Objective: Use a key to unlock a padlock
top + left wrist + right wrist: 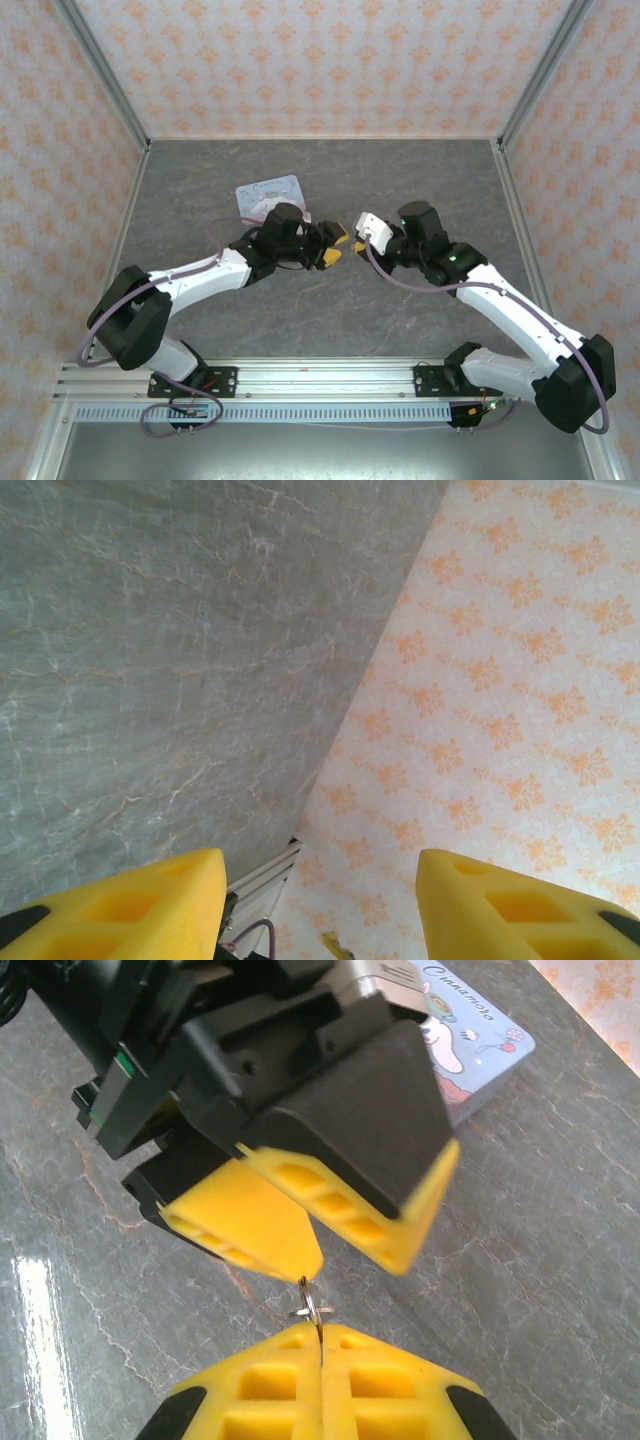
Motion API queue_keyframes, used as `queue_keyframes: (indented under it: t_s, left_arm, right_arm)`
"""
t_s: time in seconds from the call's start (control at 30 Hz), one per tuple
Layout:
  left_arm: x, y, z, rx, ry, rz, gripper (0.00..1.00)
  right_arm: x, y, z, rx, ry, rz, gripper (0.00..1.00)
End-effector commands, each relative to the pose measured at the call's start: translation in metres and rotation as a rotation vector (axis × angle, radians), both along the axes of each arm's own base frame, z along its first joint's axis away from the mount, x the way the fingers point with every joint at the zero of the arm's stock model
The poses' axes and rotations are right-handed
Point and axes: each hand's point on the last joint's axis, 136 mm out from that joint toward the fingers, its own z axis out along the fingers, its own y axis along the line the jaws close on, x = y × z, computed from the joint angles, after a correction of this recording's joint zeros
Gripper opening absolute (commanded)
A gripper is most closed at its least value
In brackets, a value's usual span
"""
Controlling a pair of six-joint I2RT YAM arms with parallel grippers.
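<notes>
Key [311,1310]: thin silvery sliver with a small wire ring, caught in the seam at the right gripper's tips. The ring end pokes up toward the left gripper's lower finger; touching it or just short of it, cannot tell.
Right gripper [320,1352]: yellow fingers pressed flat together, pinching the key.
Left gripper [320,905]: yellow fingers spread wide, with nothing between them in the left wrist view.
Meeting point: the two grippers face tip to tip above the middle of the table [400,310].
Tin [482,1048]: pale blue, rectangular, cartoon dog on the lid, lying flat on the table just behind the left gripper.
Obstruction: the left gripper's black housing covers most of the tin in the right wrist view.
Surroundings: grey marbled slab, orange-flowered walls [520,680], a lilac cable [398,281] looping along the right arm.
View differences: from the top most of the tin's outline is plain but the key is too small to resolve; the right wrist view shows the pinch up close; the left wrist view looks past its spread fingers to slab and wall.
</notes>
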Motion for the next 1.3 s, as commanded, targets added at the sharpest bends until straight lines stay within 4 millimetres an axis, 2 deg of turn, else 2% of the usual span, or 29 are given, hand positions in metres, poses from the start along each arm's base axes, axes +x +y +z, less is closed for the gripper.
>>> queue_keyframes:
  t_s: [0.0,0.23,0.87,1.27]
  left_arm:
    - [0.002,-0.014,0.018,-0.060,-0.019,-0.015,0.53]
    - [-0.002,-0.018,0.015,-0.059,-0.008,-0.018,0.51]
    - [-0.006,-0.020,0.017,-0.060,-0.014,-0.023,0.46]
    - [-0.005,-0.019,0.011,-0.045,-0.004,-0.019,0.34]
  right_arm:
    - [0.005,0.007,0.008,-0.033,-0.063,0.026,0.00]
    - [0.010,0.010,0.007,-0.027,-0.063,0.019,0.00]
    - [-0.001,0.021,-0.004,-0.016,-0.010,0.078,0.00]
    - [-0.005,0.023,-0.006,-0.010,-0.002,0.091,0.00]
